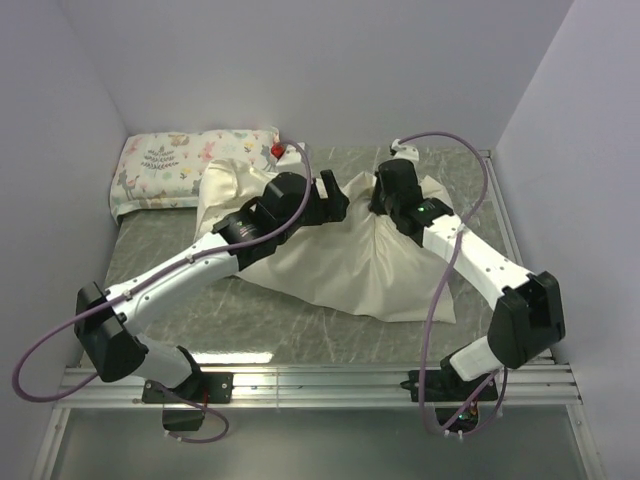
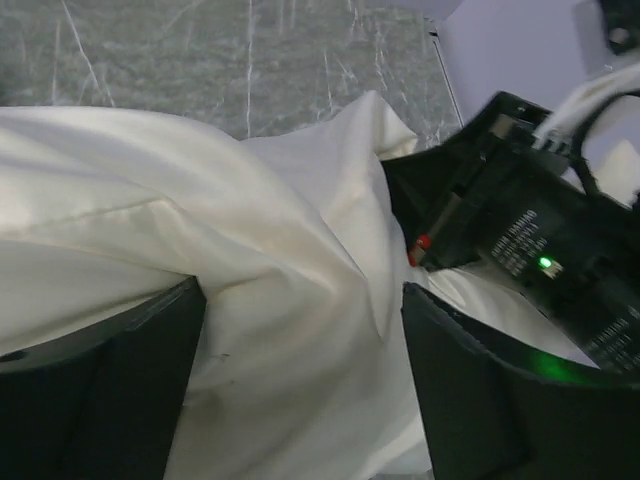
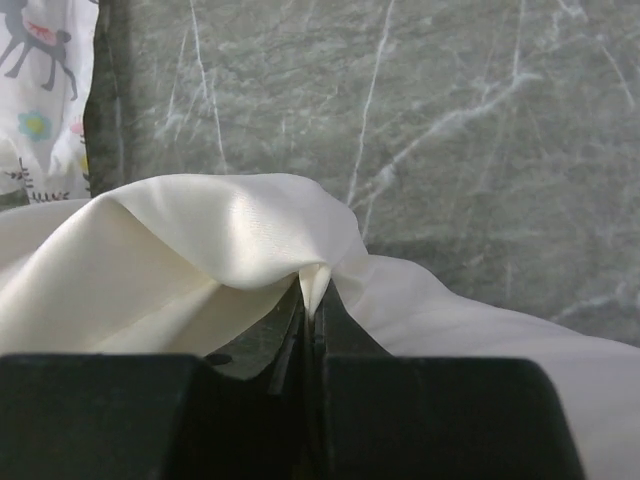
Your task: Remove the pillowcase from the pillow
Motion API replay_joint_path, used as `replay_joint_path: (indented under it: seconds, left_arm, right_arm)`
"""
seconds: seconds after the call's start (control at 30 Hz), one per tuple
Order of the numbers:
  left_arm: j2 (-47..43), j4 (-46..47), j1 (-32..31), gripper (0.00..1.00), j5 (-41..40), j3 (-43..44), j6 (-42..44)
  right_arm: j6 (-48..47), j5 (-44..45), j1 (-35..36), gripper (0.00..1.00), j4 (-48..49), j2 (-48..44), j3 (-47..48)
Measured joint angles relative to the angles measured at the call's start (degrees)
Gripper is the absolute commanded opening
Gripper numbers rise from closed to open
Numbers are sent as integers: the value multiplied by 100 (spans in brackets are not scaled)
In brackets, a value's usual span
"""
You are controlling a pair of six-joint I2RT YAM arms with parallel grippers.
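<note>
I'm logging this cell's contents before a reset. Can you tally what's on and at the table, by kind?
Printed pillow: 1
Cream pillowcase: 1
Robot arms: 2, the left arm and the right arm
Total: 4

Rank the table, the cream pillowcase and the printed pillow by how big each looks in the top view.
1. the table, largest
2. the cream pillowcase
3. the printed pillow, smallest as seen. It lies farther from the camera and is partly covered by the cloth, so its real size is unsure.
</note>
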Motion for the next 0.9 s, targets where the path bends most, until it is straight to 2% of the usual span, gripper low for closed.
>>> replay_joint_path:
  seconds: [0.2, 0.33, 0.43, 0.5, 0.63, 0.73, 0.83, 0.87, 0.9]
  left_arm:
    - [-249, -273, 168, 93, -107, 291, 179]
    - [-938, -603, 546, 96, -785, 188, 129]
    - [-1775, -612, 1204, 97, -1191, -437, -127]
    - [-2345, -520, 2015, 98, -1211, -1117, -321]
    - [-2503, -345, 3209, 98, -973, -2050, -588]
    - [-1989, 24, 3768, 92, -444, -2540, -680]
    - [-1414, 417, 4037, 80, 219, -3056, -750]
    - [-1322, 527, 4037, 67, 411, -3163, -756]
    - [-1252, 678, 4013, 59, 610, -3263, -804]
  right_arm:
    - [-26, -219, -190, 17, 627, 614, 109]
    - [-15, -354, -372, 27, 973, 844, 96]
    - [-7, -407, -417, 32, 1008, 949, 96]
    - [-4, -463, -417, 35, 957, 999, 98]
    - [20, -595, -417, 46, 780, 1025, 103]
    - [20, -678, -413, 56, 643, 1025, 111]
    - [11, -702, -404, 66, 431, 997, 138]
    - [4, -702, -402, 68, 367, 966, 142]
    - [-4, -704, -400, 70, 286, 922, 157]
